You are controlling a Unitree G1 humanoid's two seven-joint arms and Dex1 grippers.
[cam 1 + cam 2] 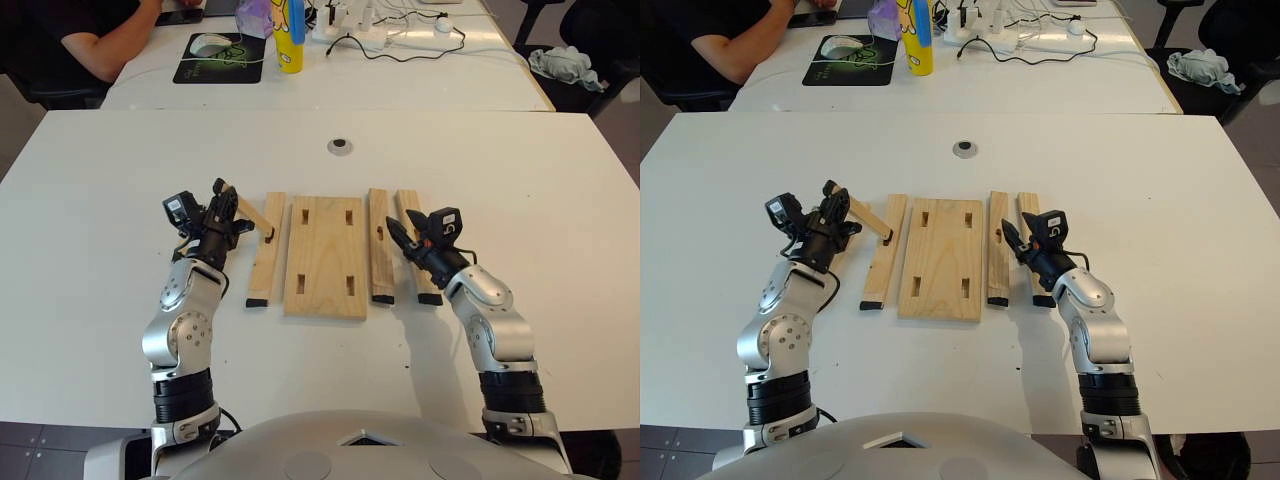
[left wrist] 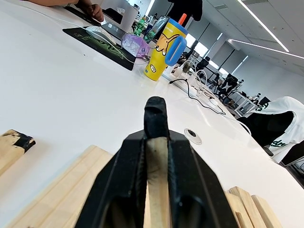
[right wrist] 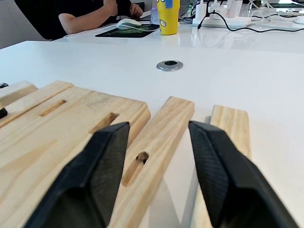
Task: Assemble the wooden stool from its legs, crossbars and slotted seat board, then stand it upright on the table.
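Observation:
The slotted seat board [image 1: 325,256] lies flat mid-table. One leg [image 1: 267,250] lies to its left, and two legs [image 1: 379,245] [image 1: 408,225] lie to its right, all with dark ends. My left gripper [image 1: 224,206] is left of the left leg, shut on a thin wooden crossbar [image 1: 256,220] that slants toward that leg. The left wrist view shows the crossbar [image 2: 156,161] pinched between the fingers. My right gripper [image 1: 405,233] is open just above the two right legs. In its wrist view the inner right leg [image 3: 159,135] lies below the gap between its fingers [image 3: 102,175].
A round cable grommet [image 1: 340,146] sits in the table behind the parts. On the far desk are a yellow cup [image 1: 289,45], a mouse pad [image 1: 215,57], cables and a person's arm. White tabletop extends widely on both sides.

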